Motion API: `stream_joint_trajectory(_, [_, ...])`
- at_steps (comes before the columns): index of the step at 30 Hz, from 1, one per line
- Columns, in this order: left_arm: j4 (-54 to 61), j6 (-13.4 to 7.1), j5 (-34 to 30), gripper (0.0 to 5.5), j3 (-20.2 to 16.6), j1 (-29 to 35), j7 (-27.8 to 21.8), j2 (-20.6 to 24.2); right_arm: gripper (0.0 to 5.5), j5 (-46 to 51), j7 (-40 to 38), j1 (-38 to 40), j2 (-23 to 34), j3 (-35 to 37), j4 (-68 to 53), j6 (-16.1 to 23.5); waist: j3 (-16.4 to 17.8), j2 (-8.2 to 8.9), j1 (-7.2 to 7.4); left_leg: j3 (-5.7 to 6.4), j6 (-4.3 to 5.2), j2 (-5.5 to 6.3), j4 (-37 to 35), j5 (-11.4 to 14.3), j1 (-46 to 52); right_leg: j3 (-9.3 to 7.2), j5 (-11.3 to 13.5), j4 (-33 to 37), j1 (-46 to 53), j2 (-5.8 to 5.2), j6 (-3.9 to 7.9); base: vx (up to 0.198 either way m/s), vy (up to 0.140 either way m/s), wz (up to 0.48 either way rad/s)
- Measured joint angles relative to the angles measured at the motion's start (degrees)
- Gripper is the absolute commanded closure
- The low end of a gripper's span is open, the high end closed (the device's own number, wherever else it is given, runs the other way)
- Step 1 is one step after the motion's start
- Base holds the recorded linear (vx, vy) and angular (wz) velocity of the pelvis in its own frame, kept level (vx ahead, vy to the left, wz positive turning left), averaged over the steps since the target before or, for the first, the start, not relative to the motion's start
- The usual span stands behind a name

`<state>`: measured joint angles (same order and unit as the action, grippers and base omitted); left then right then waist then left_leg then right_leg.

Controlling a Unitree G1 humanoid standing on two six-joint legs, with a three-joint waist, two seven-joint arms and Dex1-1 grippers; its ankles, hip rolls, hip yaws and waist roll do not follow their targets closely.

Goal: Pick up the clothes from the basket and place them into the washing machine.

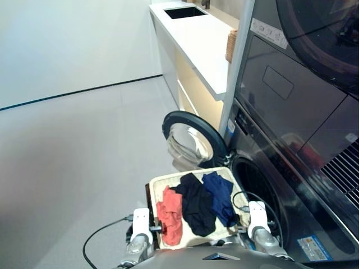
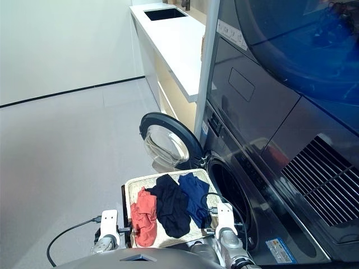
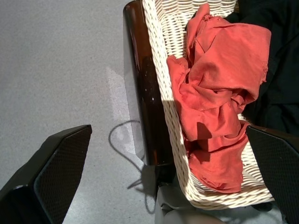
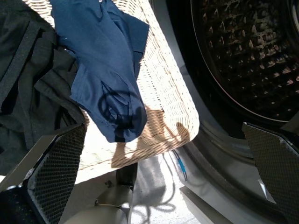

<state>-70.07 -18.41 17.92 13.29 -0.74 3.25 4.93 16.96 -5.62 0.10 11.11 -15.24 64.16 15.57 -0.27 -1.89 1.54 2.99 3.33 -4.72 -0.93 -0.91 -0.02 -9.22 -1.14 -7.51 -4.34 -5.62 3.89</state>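
Basket [image 1: 160,188] sits just in front of the robot, its right edge close beside the open drum [image 1: 261,185] of the washing machine [image 1: 291,213]; likely parked there so each garment needs only a short carry to the right. All three clothes lie in the basket, side by side: coral-red one [image 1: 170,216] on the left, black one [image 1: 196,204] in the middle, navy one [image 1: 220,196] on the right, nearest the drum. Black overlaps the edges of both neighbours. Navy lies inside the basket's right rim.

Left gripper [image 3: 163,182] open, holding nothing, fingers spread wide on either side of the basket's left rim, coral-red cloth between them. Right gripper [image 4: 163,158] also open and empty, hovering over the basket's near right corner, navy cloth close by one finger, drum mouth by the other. Nothing gripped yet; task looks unstarted, drum appears empty.

Door [image 1: 188,137] swung open to the left, standing at the basket's far side, clear of the drum mouth. Path from basket to drum looks unobstructed; basket rim is the only lip to lift over. A loose black cable [image 1: 247,196] loops near the right gripper and might snag cloth. White tabletop [image 1: 196,39] with a sink [image 1: 185,12] runs far off behind; a dark unit [image 1: 303,67] is stacked above the machine. Grey floor [image 1: 73,157] to the left.
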Motion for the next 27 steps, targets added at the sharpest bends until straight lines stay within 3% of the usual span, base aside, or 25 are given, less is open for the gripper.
stream_joint_trajectory(22, [-0.03,0.02,-0.53,0.00,0.06,0.19,-0.73,0.13,0.00,0.28,0.82,0.00,0.06,-0.02,-0.18,-0.01,-0.01,-0.01,0.07,-0.02,0.07,-0.09,-0.32,0.08,-0.04,0.01,-0.09,0.12,-0.01,0.04,-0.15,0.000,0.000,0.000])
stream_joint_trajectory(27, [0.12,0.04,-3.88,0.00,2.14,0.28,-0.50,0.58,0.00,0.27,1.33,0.00,0.14,-0.13,-0.24,-0.01,-0.04,-0.04,0.21,-0.09,0.07,-0.13,-0.64,0.07,0.02,0.03,-0.03,0.40,-0.02,0.05,-0.07,0.000,0.000,0.000])
